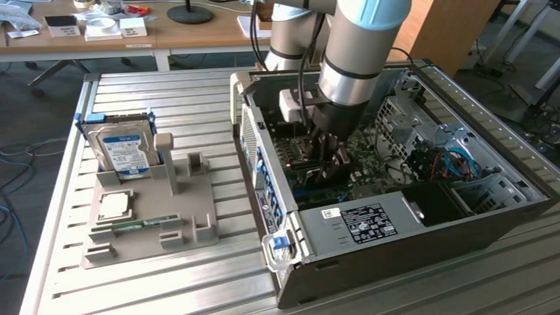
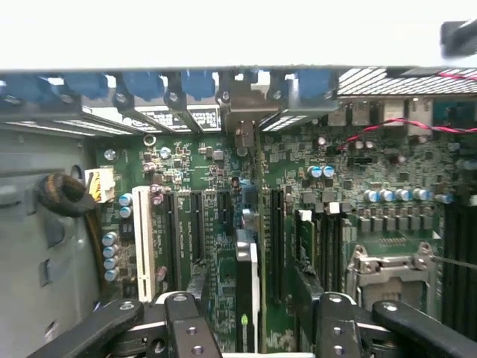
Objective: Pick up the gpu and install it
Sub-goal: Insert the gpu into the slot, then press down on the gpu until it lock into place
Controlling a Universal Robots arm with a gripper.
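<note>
The arm (image 1: pixel 355 46) enters from the upper middle of the exterior view and hangs almost straight down, its grey and pale blue segments stacked one above the other. The dark wrist below narrows to the gripper (image 1: pixel 326 172), which points downward near the centre of that frame. In the wrist view, the gripper (image 2: pixel 257 328) sits at the bottom edge of the picture, its two black fingers (image 2: pixel 182 328) spread wide apart, one at lower left and one at lower right, with nothing clamped between them.
</note>
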